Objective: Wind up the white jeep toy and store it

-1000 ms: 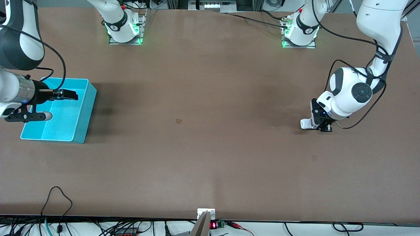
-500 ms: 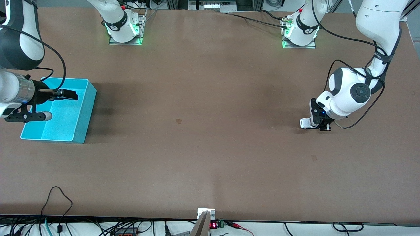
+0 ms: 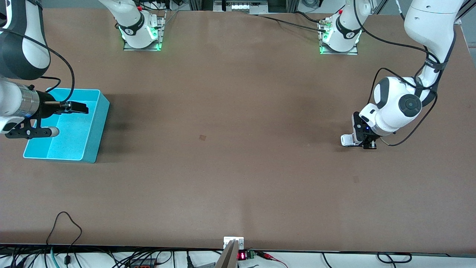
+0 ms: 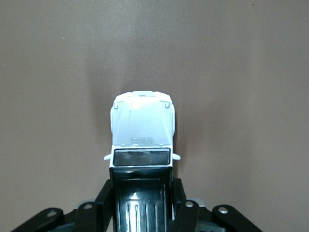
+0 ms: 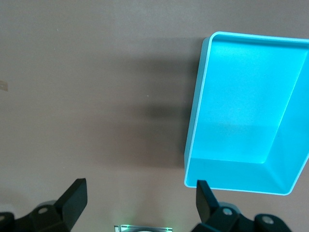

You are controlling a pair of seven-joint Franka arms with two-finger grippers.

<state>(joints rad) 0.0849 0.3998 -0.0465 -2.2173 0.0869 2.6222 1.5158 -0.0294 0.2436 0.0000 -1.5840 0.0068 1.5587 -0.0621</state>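
The left claw (image 4: 141, 205) grips the white jeep toy (image 4: 142, 145) by its black roof's sides; hood pointing away; bare brown bench (image 4: 241, 72) beneath.

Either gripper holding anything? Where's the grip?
Left gripper clamps the jeep by the sides of its black-roofed cab, on the table. Right gripper is open over the bin, holding nothing.

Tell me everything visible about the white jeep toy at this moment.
The small white boxy plastic jeep toy has a pale hood, a dark windshield strip and a ribbed black roof. It sits upright on the brown table toward the left arm's end. The left end effector is shut on it, fingers against both sides at the roof. Its wheels are hidden.
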